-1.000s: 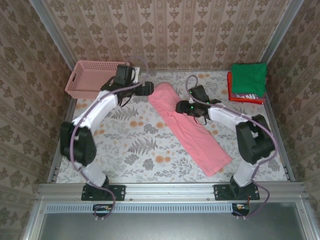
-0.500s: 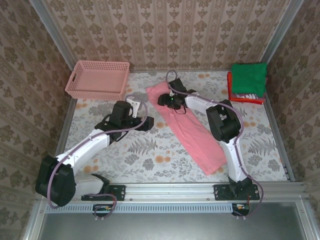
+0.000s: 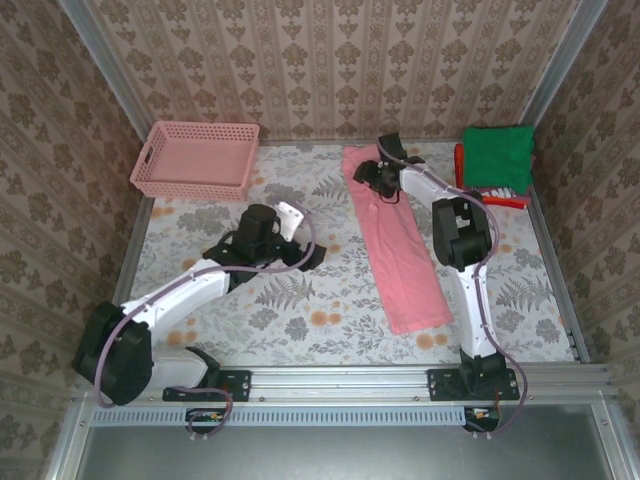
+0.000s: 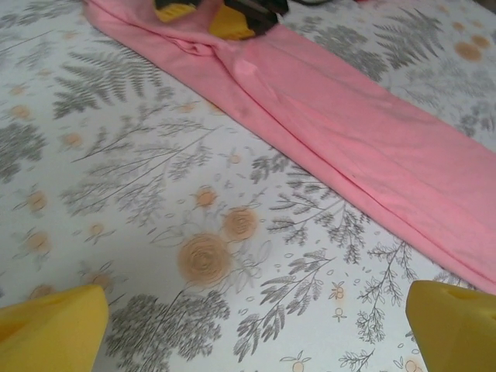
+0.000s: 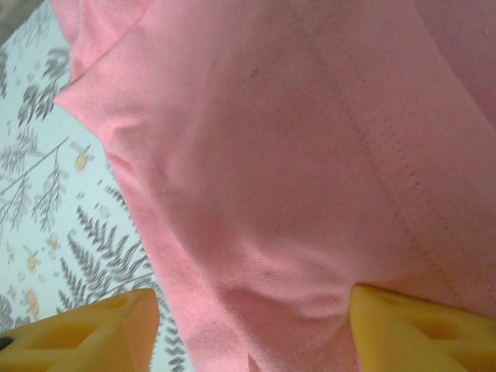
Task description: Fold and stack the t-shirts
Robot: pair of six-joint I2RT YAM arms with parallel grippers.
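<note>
Looking down from the top camera, the pink shirt (image 3: 400,240) lies as a long narrow strip on the table (image 3: 250,330), running from the far middle toward the near right corner. The stack (image 3: 497,158) of folded ones, green on top, sits at the far right, apart from it. The right claw (image 3: 374,180) is down on the strip's far end, its arm stretched far forward and bent inward over the cloth. The left claw (image 3: 305,255) hangs over bare table to the left of the strip, with its arm reaching low and diagonally across.

From the left wrist, the shirt (image 4: 349,132) crosses the upper right. It wrinkles and bunches where the right claw (image 4: 217,12) meets it. The left claw (image 4: 256,325) is spread wide and holds nothing.

From the right wrist, the shirt (image 5: 294,155) sits very close, with its hem stitching plain to see. It puckers between the fingertips (image 5: 85,325) of the right claw (image 5: 248,325), which stand partly apart. Whether they pinch the cloth or only press on it I cannot tell.

The cloth looks light, limp and quick to crease — it would likely drag and rumple rather than slide flat. The best hold is probably at the two end corners of the strip, one claw on each, so the fold comes over square.
</note>
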